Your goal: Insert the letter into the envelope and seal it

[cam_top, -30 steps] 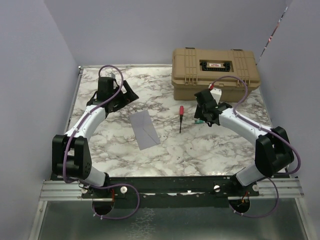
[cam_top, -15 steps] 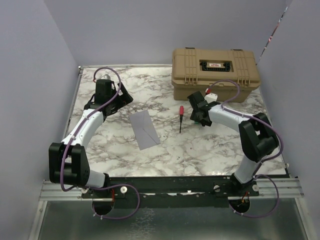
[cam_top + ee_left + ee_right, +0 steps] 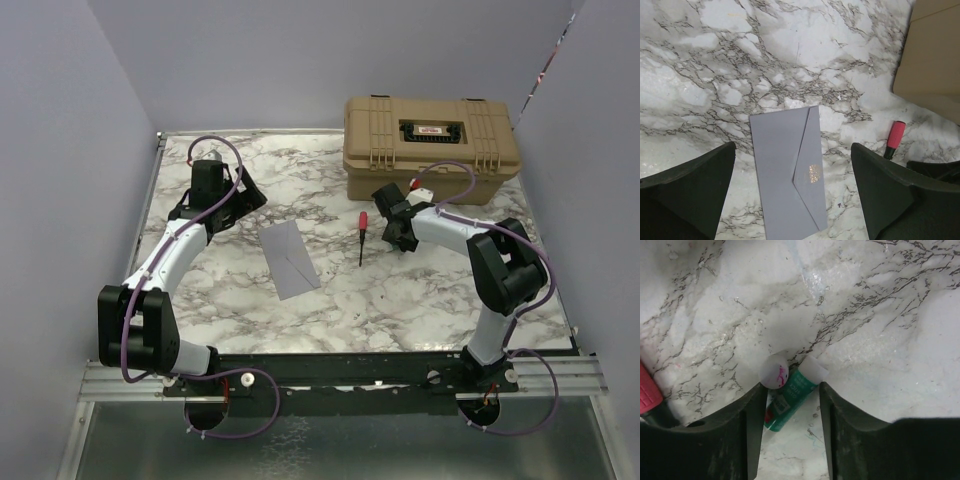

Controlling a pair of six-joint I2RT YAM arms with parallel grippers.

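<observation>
Well, we see the envelope [image 3: 290,258] lying flat on the marble table [image 3: 400,290], roughly mid-table, w/ its flap side up and the flap folded down; in the left wrist view a small gold mark sits near the flap's fold on the envelope [image 3: 787,175]. We can't tell what's inside. The left gripper [image 3: 250,200] is a bit farther from the arm bases than the envelope and to its left, near but not touching. Seen from its own camera, the left gripper [image 3: 792,147] has its fingers [image 3: 690,195] spread wide apart, wider than the envelope, which shows btwn them w/ bare marble on both sides, so nothing is held. The right gripper [image 3: 393,232] is over on the other side, just in front of the tan case [image 3: 430,145], and a red-handled screwdriver [image 3: 362,222] lies btwn it and the envelope, so the two are well apart. In the right wrist view the right gripper [image 3: 791,390] has its jaws parted around a green glue stick [image 3: 790,400] lying slantwise on the marble; we see a gap on one side, so not clamped. A round white cap [image 3: 774,371] w/ pink smears sits at the stick's far end
</observation>
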